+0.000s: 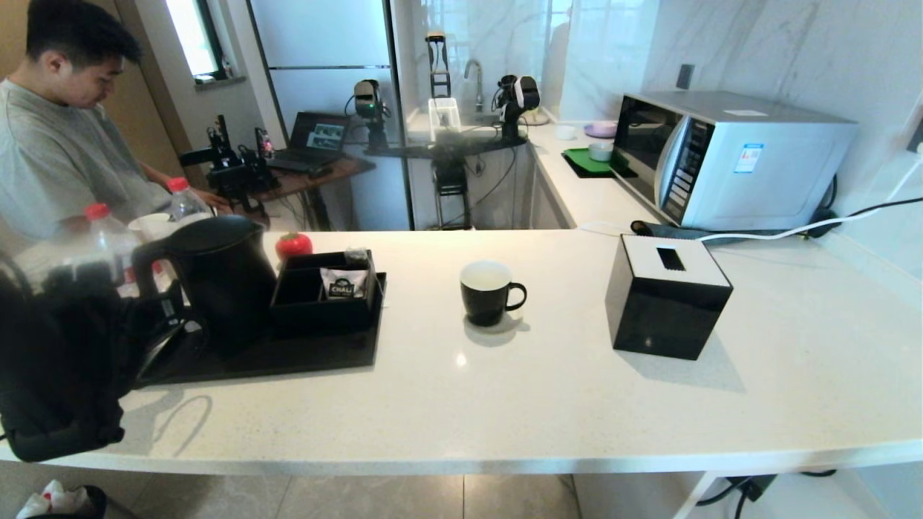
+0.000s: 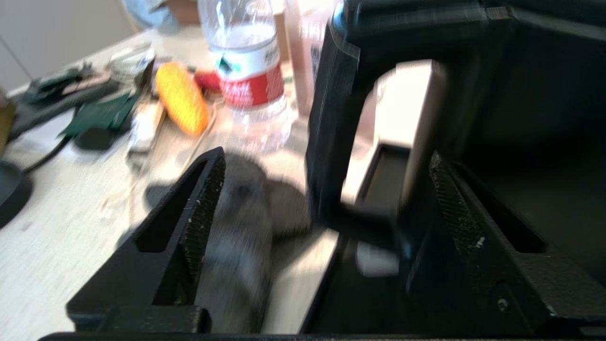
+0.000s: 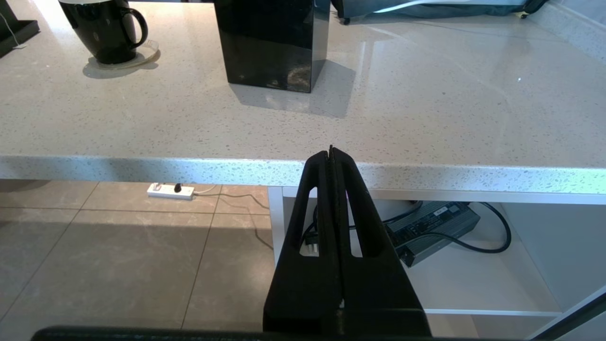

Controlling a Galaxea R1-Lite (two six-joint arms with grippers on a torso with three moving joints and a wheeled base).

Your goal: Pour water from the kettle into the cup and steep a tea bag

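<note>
My left tool [image 2: 326, 208] is spread wide, fingers apart with nothing between the pads yet, and the kettle's loop handle [image 2: 331, 132] stands upright right ahead of it, nearer one finger than the other and not yet centred in the gap. In the head view the kettle [image 1: 220, 277] sits on the black tray [image 1: 303, 357] at the left of the tabletop [image 1: 505, 404], its handle [image 1: 148, 270] turned toward my left arm, so the left is clearly the nearer one. Handle's long axis runs vertical, so I judge the next move needs the tool pushed forward around that upright bar before closing. The cup [image 1: 488, 292] stands alone mid-tabletop, well apart to the right of the tray, handle pointing right, between the tray and the black tissue box [image 1: 667, 295]. My right tool [image 3: 331, 156] is pressed together, holding nothing, parked higher than the tabletop. Tea bag: it's the CHALI sachet [image 1: 342, 285] in the tray's organiser.
</note>
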